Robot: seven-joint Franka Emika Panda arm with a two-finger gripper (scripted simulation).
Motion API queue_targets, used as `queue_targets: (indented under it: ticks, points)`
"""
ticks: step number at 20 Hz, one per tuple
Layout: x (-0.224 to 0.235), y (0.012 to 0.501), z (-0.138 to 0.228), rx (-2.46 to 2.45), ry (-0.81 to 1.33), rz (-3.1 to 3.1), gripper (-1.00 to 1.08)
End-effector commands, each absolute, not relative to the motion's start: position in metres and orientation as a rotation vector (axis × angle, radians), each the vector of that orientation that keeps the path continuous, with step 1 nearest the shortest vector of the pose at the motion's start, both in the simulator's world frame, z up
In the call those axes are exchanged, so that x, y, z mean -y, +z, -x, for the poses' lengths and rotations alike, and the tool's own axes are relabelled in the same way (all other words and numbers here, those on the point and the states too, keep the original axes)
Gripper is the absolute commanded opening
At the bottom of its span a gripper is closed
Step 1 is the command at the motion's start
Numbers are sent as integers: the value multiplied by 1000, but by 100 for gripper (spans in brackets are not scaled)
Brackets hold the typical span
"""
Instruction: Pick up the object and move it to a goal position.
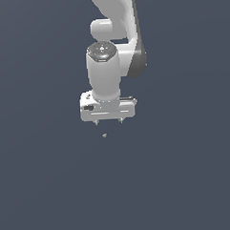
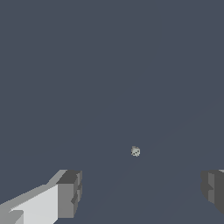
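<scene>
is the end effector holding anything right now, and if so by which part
Nothing is held. The end effector is open, its fingers spread wide, and the object lies apart from them, untouched.

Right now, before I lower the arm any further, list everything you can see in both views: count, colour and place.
object: one, pale grey-beige speck-like lump, on the dark surface just beneath the claw in the exterior view, slightly toward that view's left of the midpoint between the fingertips; not touching either one. The wrist view shows it between and beyond the two fingertips.
ground surface: one, plain dark blue-grey, filling both views.
arm: one, white with dark grey joint parts, coming down from the exterior view's top.
claw: one, white body with grey fingertips, open, poised over the object, holding nothing.
</scene>
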State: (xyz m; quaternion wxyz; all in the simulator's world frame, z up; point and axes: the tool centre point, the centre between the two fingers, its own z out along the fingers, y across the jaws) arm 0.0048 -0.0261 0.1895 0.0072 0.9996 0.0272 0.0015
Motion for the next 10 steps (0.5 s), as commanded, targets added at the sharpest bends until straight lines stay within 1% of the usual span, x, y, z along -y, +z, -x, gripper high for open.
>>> queue_targets:
  ticks: [1, 10]
  points:
    - [28, 186, -4, -141, 3, -3122, 100]
    - [37, 164, 0, -454, -7, -3085, 100]
